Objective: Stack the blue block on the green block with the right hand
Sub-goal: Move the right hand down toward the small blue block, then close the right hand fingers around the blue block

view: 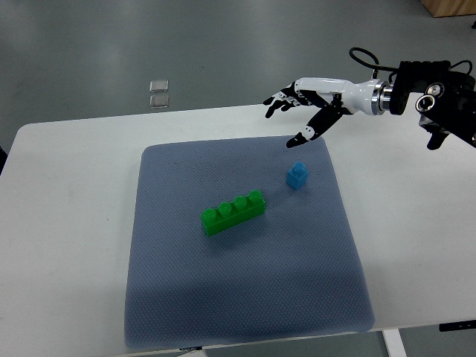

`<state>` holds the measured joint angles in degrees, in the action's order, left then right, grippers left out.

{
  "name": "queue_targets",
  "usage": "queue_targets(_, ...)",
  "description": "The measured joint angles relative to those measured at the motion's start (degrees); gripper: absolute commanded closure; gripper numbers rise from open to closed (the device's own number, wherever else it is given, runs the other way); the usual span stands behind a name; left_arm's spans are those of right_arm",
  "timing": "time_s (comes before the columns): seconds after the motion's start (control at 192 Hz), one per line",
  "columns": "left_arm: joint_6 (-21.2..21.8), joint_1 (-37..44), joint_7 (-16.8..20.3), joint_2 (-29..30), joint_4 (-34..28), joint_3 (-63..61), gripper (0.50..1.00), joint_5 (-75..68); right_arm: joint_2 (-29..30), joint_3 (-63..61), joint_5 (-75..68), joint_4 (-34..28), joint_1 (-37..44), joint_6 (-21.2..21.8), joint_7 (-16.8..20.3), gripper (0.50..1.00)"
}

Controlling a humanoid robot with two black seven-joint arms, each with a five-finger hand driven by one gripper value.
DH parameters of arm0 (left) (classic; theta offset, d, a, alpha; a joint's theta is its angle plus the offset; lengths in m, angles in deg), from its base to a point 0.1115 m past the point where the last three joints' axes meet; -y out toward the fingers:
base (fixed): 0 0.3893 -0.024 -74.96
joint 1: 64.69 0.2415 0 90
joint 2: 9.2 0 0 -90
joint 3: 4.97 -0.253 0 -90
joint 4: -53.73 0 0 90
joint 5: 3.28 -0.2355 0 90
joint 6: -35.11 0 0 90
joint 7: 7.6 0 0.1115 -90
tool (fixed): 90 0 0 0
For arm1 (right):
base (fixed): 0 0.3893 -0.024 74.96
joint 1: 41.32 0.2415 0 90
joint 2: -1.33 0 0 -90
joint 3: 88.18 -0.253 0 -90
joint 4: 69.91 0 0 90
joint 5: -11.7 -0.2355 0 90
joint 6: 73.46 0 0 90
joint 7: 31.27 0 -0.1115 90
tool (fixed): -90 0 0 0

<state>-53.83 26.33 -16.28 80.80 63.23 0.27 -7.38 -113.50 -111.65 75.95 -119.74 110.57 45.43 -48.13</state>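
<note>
A small blue block (297, 175) stands on the grey-blue mat (238, 297), toward its upper right. Left of it and a little nearer lies a long green block (233, 212) with several studs, set at a slant. My right hand (297, 111) reaches in from the right edge, hovering above the mat's far edge, up and slightly behind the blue block. Its fingers are spread, with the thumb (312, 130) pointing down toward the block, and it holds nothing. The two blocks are apart, not touching.
The mat lies on a white table (67, 223). Two small clear squares (159, 93) lie on the floor beyond the table's far edge. The right arm's black wrist and cable (431, 93) fill the upper right corner.
</note>
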Motion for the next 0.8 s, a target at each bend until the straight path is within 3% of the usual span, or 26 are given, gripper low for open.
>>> queue_targets(0.303, 0.0, 0.0, 0.0, 0.0, 0.0, 0.0, 0.500, 0.0, -0.2, 3.0, 15.2, -4.6, -0.5, -6.3, 0.7, 0.591)
queue_targets(0.47, 0.0, 0.0, 0.0, 0.0, 0.0, 0.0, 0.500, 0.0, -0.2, 7.9, 20.4, -4.7, -0.6, -12.0, 0.7, 0.593)
queue_targets(0.668, 0.0, 0.0, 0.0, 0.0, 0.0, 0.0, 0.500, 0.0, -0.2, 15.5, 24.3, -4.7, -0.3, -22.6, 0.7, 0.597)
queue_targets(0.798, 0.0, 0.0, 0.0, 0.0, 0.0, 0.0, 0.500, 0.0, 0.2, 16.7, 25.4, -4.7, -0.2, -24.7, 0.6, 0.605)
